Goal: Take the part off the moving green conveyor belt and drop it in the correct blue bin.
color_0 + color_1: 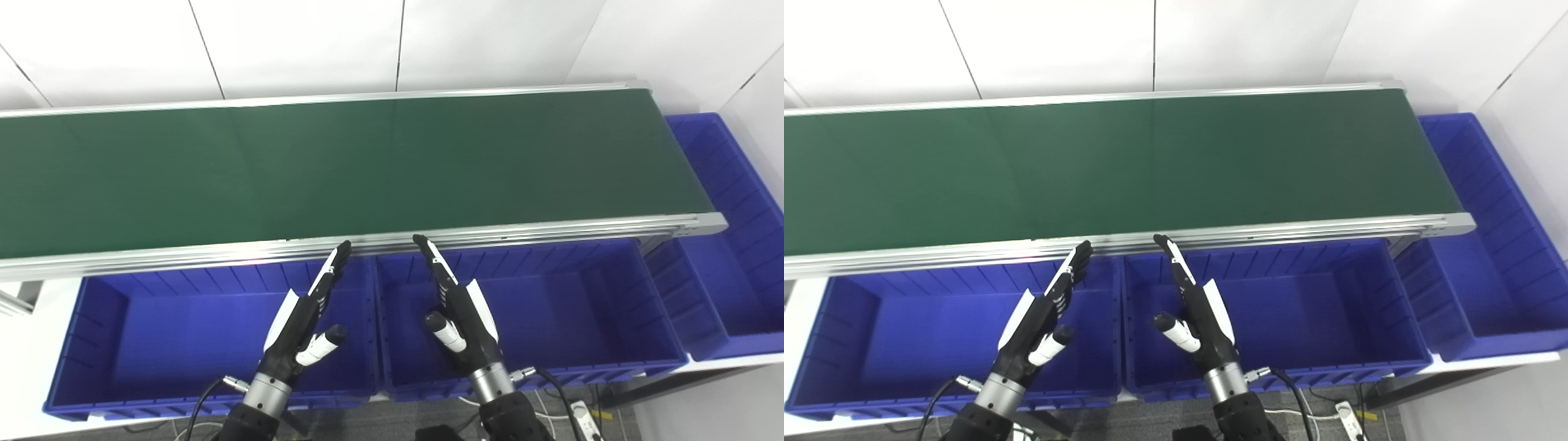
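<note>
1. Left hand (303, 318): empty, fingers straight and extended, thumb spread to the side. Palm faces inward toward the other hand. It is raised over the left blue bin (110, 343), and its fingertips (342, 250) reach up to the near rail of the conveyor.
2. Right hand (459, 312): also empty, fingers straight, thumb apart, palm facing inward. It is held over the middle blue bin (569, 306), fingertips level with the same near rail.
3. Both hands stand close on either side of the wall shared by the two front bins, mirroring each other, well apart from any object.
4. Green conveyor belt (343, 165): runs across the view from the left edge to its end at the right, framed by aluminium rails (551, 228). Its surface is plain green along all of the visible length.
5. Part: none seen on the belt, in the hands or in the bins in either view.
6. Bins: left and middle bins sit side by side just below the belt's near edge, touching at their shared wall. A third blue bin (735, 245) stands at the right, around the belt's end.
7. Background: white panelled wall (306, 43) behind the conveyor. Cables and a power strip (585, 416) lie on the floor near the robot's arms.
</note>
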`<action>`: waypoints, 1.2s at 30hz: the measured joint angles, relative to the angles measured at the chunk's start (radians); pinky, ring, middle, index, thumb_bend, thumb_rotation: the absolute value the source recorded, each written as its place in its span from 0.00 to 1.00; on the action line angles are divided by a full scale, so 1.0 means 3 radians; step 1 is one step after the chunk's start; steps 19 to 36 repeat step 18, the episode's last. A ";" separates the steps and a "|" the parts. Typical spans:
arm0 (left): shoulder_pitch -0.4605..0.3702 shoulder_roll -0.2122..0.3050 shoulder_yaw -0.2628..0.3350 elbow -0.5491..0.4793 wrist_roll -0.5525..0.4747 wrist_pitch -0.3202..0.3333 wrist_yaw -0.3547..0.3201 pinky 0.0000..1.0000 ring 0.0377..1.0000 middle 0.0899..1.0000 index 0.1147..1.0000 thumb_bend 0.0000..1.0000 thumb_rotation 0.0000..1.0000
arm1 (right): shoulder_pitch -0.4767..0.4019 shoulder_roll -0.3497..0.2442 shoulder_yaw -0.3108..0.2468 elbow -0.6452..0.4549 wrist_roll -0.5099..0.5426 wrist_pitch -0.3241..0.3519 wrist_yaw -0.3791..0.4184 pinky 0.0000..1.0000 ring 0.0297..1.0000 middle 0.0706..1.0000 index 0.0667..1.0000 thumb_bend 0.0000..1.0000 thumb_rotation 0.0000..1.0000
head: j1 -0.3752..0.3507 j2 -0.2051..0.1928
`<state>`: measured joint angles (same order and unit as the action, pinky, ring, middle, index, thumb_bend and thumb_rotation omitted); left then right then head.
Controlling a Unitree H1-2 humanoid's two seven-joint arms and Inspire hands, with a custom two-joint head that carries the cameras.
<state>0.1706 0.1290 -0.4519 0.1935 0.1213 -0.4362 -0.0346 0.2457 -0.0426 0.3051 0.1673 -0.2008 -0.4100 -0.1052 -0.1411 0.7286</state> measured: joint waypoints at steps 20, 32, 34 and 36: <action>-0.0018 0.0088 -0.0232 0.0125 0.0011 0.0000 0.0200 1.00 1.00 1.00 1.00 0.88 0.93 | -0.0028 -0.0106 0.0182 0.0252 0.0069 -0.0019 -0.0128 1.00 1.00 0.99 0.96 1.00 1.00 | 0.0107 -0.0261; -0.0018 0.0088 -0.0232 0.0125 0.0011 0.0000 0.0200 1.00 1.00 1.00 1.00 0.88 0.93 | -0.0028 -0.0106 0.0182 0.0252 0.0069 -0.0019 -0.0128 1.00 1.00 0.99 0.96 1.00 1.00 | 0.0107 -0.0261; -0.0018 0.0088 -0.0232 0.0125 0.0011 0.0000 0.0200 1.00 1.00 1.00 1.00 0.88 0.93 | -0.0028 -0.0106 0.0182 0.0252 0.0069 -0.0019 -0.0128 1.00 1.00 0.99 0.96 1.00 1.00 | 0.0107 -0.0261; -0.0018 0.0088 -0.0232 0.0125 0.0011 0.0000 0.0200 1.00 1.00 1.00 1.00 0.88 0.93 | -0.0028 -0.0106 0.0182 0.0252 0.0069 -0.0019 -0.0128 1.00 1.00 0.99 0.96 1.00 1.00 | 0.0107 -0.0261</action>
